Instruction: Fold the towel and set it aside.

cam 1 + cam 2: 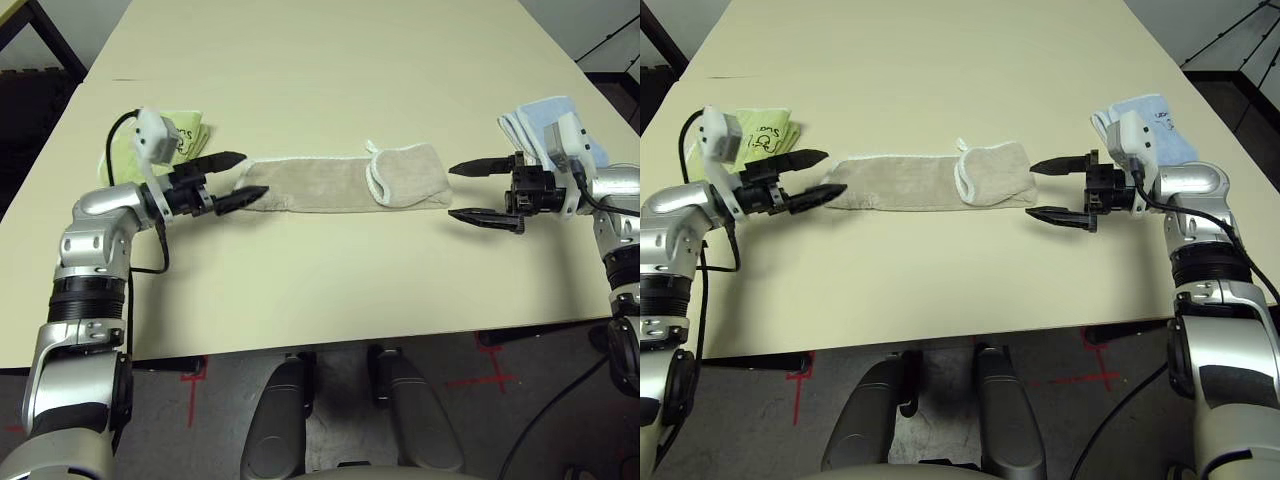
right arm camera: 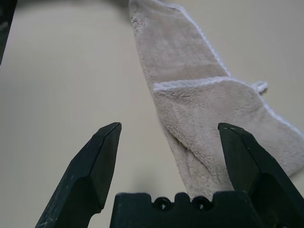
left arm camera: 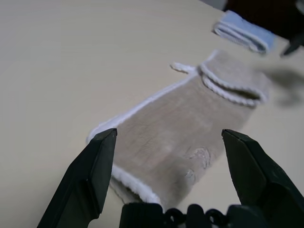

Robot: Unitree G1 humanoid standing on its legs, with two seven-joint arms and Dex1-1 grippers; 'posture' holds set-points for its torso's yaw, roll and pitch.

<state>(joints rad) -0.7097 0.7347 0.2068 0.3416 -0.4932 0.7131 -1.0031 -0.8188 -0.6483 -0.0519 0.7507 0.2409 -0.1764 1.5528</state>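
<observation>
Looking down at the table [image 1: 330,290], we see the beige towel [image 1: 330,184] lying flat as a long narrow strip across the middle, with its right end folded back over itself so the white-stitched edge [image 1: 378,186] crosses the strip. A small white loop [image 1: 372,148] sticks out from the towel's far side at that fold. Our left claw [image 1: 236,178] sits at the towel's left end, its two black fingers spread wide and holding nothing; the lower fingertip lies at the towel's corner, and we cannot tell whether it touches the cloth. Our right claw [image 1: 468,192] hangs just off the towel's right end, fingers equally wide apart and empty, with no bare table showing between it and the fold. A lime-green folded cloth [image 1: 185,140] lies beyond the towel's left end, behind the left wrist. A light blue folded cloth [image 1: 535,118] lies beyond the towel's right end, behind the right wrist.
</observation>
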